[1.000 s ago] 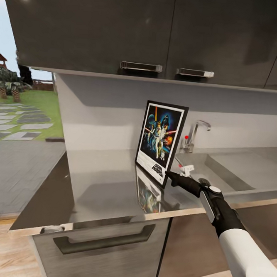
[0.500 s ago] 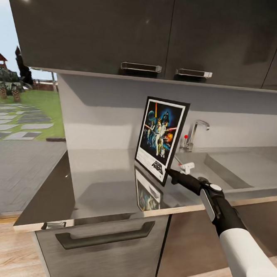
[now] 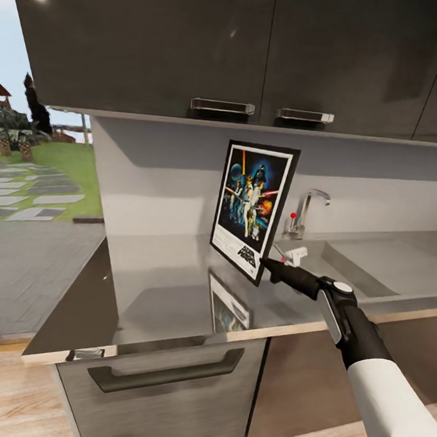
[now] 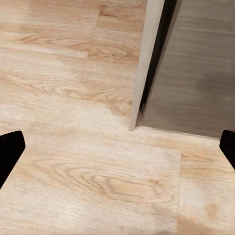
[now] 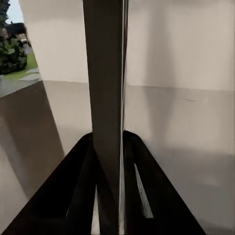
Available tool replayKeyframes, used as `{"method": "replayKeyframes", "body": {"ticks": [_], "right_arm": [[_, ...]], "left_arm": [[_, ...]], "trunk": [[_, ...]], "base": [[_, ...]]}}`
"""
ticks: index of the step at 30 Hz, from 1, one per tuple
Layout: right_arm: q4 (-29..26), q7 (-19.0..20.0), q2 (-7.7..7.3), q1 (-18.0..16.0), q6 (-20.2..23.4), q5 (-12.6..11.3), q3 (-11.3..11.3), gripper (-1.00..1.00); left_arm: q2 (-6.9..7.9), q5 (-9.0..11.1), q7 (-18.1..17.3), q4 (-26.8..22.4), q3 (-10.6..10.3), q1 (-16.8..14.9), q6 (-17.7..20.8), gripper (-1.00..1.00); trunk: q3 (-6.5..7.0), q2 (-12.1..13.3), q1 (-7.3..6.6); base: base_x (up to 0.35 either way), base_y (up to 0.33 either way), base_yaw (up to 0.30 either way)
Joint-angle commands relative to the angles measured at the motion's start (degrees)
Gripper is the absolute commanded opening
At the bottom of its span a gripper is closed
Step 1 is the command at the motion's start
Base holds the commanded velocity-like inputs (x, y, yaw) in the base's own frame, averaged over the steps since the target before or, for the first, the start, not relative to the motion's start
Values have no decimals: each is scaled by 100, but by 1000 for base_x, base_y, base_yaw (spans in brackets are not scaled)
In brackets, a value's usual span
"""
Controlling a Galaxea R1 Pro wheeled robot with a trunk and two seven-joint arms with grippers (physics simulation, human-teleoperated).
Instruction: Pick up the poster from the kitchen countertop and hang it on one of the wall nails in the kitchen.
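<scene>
Head view: two dark wall cupboards (image 3: 232,49) hang over one glossy grey bench (image 3: 167,287), where a single framed poster (image 3: 253,208) stands upright, clear of the surface, its lower corner pinched by the right hand (image 3: 267,265). One tap (image 3: 308,209) rises beside the sink (image 3: 379,261), just behind. Right wrist view shows the poster (image 5: 107,112) edge-on, clamped between both fingers (image 5: 81,196). Left hand (image 4: 117,156), fingertips spread wide, points at wood floor (image 4: 83,161).
</scene>
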Motion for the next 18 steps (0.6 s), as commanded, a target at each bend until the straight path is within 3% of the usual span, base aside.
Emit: {"method": "replayKeyframes", "body": {"ticks": [1,18], "right_arm": [[-16,5,-4,-3,61,-72,11,-100],[-72,239,-9,34,54,-77,13,-100]], "left_arm": [[-3,-4,-34,-5,16,-1,-10,100],[-3,-6,-34,0,16,-1,-10,100]], "trunk": [[-5,-3,-1],[-5,-3,-1]], "base": [[-135,0,0],[-294,0,0]]}}
